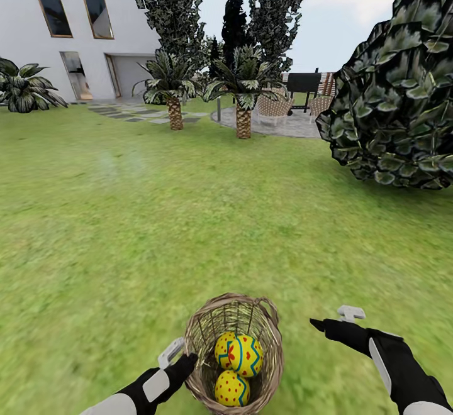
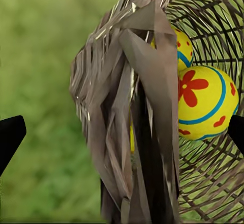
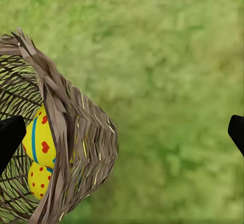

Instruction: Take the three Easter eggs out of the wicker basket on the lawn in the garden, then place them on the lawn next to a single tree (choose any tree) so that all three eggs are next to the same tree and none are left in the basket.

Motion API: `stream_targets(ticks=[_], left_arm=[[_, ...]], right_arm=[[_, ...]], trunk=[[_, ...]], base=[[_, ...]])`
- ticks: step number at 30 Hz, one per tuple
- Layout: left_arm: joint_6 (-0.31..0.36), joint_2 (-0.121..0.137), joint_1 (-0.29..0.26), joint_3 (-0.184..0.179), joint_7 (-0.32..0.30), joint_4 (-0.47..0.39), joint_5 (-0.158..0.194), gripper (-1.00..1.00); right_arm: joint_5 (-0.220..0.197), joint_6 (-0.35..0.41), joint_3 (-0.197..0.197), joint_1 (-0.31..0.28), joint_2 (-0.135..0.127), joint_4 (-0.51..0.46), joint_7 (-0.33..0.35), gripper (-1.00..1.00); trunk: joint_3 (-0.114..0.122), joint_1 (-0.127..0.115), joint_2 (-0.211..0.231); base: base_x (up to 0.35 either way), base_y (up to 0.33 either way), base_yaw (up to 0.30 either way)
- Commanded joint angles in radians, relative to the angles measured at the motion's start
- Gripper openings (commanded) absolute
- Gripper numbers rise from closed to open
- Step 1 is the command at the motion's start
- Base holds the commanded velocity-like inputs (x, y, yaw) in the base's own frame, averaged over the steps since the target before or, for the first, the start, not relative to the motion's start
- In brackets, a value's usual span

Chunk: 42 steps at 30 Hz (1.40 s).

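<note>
at the basket's rim: the left tool (image 1: 178,353) sits against the near left side of the wicker basket (image 1: 267,339), its fingers spread apart with the woven wall between them in the left wrist view; nothing is clamped yet.
basket: it stands on the lawn (image 1: 126,226) just in front of the robot, between the two arms.
eggs: the easter eggs (image 1: 239,353) are inside the basket, two clearly seen, one nearer the robot than the other; a sliver of a third seems to show behind the farther one, though i cannot be sure.
right tool: the right tool (image 1: 333,322) hovers to the right of the basket, apart from it, fingers spread wide over bare grass, holding nothing.
step in hand: judging by the pose, this is the left tool's reach to grasp the basket by its rim, and no egg has left the basket.
how to do it well: bring a tool down through the open mouth instead of across the wall, centre the fingers around the uppermost egg, close gently since the round shell may slip, and lift straight so the rim is not snagged.
risk: pushing on the wall may tip the light basket.
arm pose: both forearms reach forward and low, the left angled inward to the basket, the right angled inward and held slightly higher.
</note>
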Motion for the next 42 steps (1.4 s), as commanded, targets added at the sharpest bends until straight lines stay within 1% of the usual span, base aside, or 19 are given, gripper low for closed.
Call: stream_targets(ticks=[1, 2, 24, 29, 30, 32, 33, 35, 36, 39, 41, 42], left_arm=[[0.007, 0.0, 0.0, -0.003, -0.001, 0.001, 0.01, 1.0], [0.007, 0.0, 0.0, -0.003, -0.001, 0.005, 0.009, -1.0], [0.007, 0.003, 0.0, -0.002, -0.001, 0.005, 0.009, -1.0], [0.007, 0.004, 0.0, -0.003, -0.002, 0.004, 0.009, -1.0], [-0.004, 0.018, 0.0, -0.003, -0.001, -0.006, 0.008, -1.0], [-0.052, 0.021, 0.0, -0.005, -0.001, -0.006, 0.008, -1.0], [-0.061, 0.022, 0.0, -0.005, -0.001, -0.006, 0.008, -1.0], [-0.066, 0.022, 0.0, -0.005, -0.001, -0.006, 0.008, -1.0], [-0.066, 0.022, 0.0, -0.005, -0.001, -0.006, 0.008, -1.0], [-0.066, 0.022, 0.0, -0.005, -0.001, -0.006, 0.008, -1.0], [-0.066, 0.022, 0.0, -0.005, -0.001, -0.006, 0.008, -1.0], [-0.066, 0.023, 0.0, -0.005, -0.001, -0.006, 0.008, -1.0]], right_arm=[[0.008, 0.004, -0.004, -0.001, 0.001, -0.001, 0.008, 1.0], [0.008, 0.004, -0.004, -0.001, 0.001, -0.001, 0.008, 1.0], [0.009, 0.004, -0.003, -0.001, 0.002, 0.002, 0.007, 1.0], [0.01, 0.002, -0.003, -0.001, 0.002, 0.008, 0.007, 1.0], [0.013, -0.029, -0.006, -0.001, 0.001, 0.111, -0.01, 1.0], [0.012, -0.089, -0.008, 0.004, -0.009, 0.156, -0.026, 1.0], [0.012, -0.111, -0.008, 0.008, -0.016, 0.179, -0.05, 1.0], [0.012, -0.125, -0.009, 0.01, -0.022, 0.226, -0.098, 1.0], [0.011, -0.127, -0.009, 0.01, -0.031, 0.244, -0.115, 1.0], [0.012, -0.136, -0.009, 0.011, -0.062, 0.325, -0.134, 1.0], [0.013, -0.183, -0.008, 0.013, -0.072, 0.394, -0.136, 1.0], [0.016, -0.229, -0.007, 0.013, -0.079, 0.447, -0.14, 1.0]], trunk=[[-0.001, 0.0, 0.0], [-0.001, 0.0, 0.0], [-0.001, 0.0, 0.0], [0.015, -0.019, 0.035], [0.018, -0.023, 0.042], [0.024, -0.031, 0.056], [0.027, -0.035, 0.063], [0.034, -0.042, 0.077], [0.037, -0.046, 0.084], [0.046, -0.058, 0.105], [0.052, -0.065, 0.119], [0.056, -0.069, 0.126]], base=[[0.0, 0.0, 0.0], [0.0, 0.0, 0.0], [0.0, 0.0, 0.0], [0.0, 0.0, 0.0], [0.0, 0.0, 0.0], [0.0, 0.0, 0.0], [0.0, 0.0, 0.0], [0.0, 0.0, 0.0], [0.0, 0.0, 0.0], [0.0, 0.0, 0.0], [0.0, 0.0, 0.0], [0.0, 0.0, 0.0]])
